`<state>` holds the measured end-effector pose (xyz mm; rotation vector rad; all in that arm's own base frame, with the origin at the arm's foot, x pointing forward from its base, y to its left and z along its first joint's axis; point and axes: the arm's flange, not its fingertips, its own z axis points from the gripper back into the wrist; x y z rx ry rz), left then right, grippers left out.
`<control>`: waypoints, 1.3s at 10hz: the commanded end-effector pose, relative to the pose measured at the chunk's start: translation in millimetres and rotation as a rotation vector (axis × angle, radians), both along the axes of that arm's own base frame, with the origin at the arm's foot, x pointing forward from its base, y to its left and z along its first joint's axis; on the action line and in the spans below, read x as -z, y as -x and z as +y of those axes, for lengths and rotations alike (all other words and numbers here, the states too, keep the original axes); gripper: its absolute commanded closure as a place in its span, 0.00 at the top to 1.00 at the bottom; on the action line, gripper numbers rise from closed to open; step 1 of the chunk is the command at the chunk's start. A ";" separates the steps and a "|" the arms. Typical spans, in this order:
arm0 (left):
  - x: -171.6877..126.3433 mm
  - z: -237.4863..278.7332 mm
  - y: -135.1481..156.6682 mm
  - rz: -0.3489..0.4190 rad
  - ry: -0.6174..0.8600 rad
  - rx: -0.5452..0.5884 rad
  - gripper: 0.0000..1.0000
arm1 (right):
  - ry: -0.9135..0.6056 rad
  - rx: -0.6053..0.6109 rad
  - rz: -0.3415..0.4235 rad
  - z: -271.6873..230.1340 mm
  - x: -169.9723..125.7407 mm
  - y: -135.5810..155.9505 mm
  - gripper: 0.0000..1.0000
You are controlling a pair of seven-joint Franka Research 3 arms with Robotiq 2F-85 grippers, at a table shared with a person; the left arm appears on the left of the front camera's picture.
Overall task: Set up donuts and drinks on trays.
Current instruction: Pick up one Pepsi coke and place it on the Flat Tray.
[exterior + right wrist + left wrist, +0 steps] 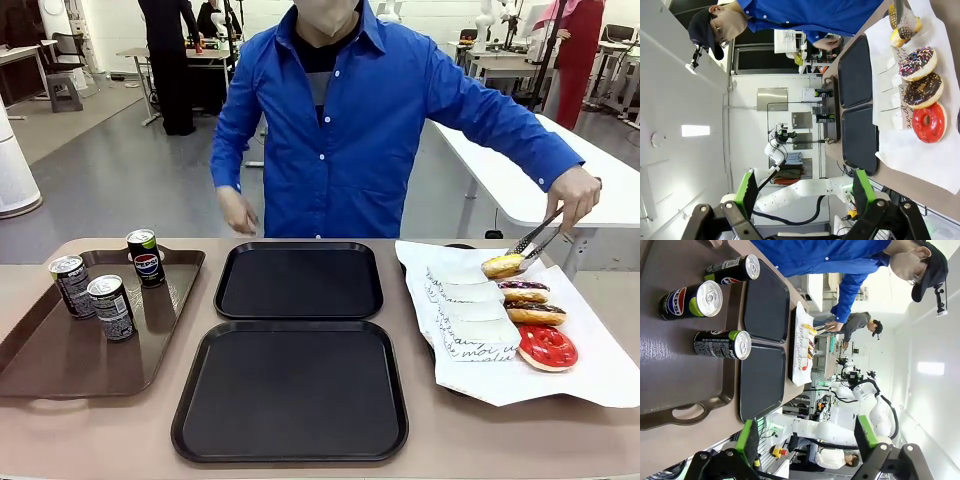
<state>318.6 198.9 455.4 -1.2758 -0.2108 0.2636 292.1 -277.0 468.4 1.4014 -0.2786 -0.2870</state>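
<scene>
- Donuts: a red donut [547, 347] and two chocolate donuts [535, 313] lie in a row on white paper [600, 375] by the right edge of the tabletop [100, 440]. A glazed donut [503, 266] is pinched in tongs [535, 238] in the person's hand [575, 195], just over the paper's far end.
- Trays: the far tray [298, 280] and the near tray [290, 390] sit mid-tabletop, one behind the other and almost touching. Both are bare.
- Drinks: three cans [111, 306] stand upright, close together, on the far half of a brown tray [60, 365] at the left edge.
- The left arm's fingers [747, 439] stand wide apart with nothing between them, looking across the brown tray and the cans.
- The right arm's fingers [862, 186] are likewise spread and empty, facing the donuts from a distance.
- Progress: I judge the setup barely begun. No donut or can is on a black tray yet, so every placement is left to do; the glazed donut looks like the first on its way.
</scene>
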 end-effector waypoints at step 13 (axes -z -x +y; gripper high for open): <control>-43.2 -244.9 -17.8 -0.159 -1.188 0.145 1.00 | -0.015 -0.003 0.000 0.3 0.8 0.6 1.00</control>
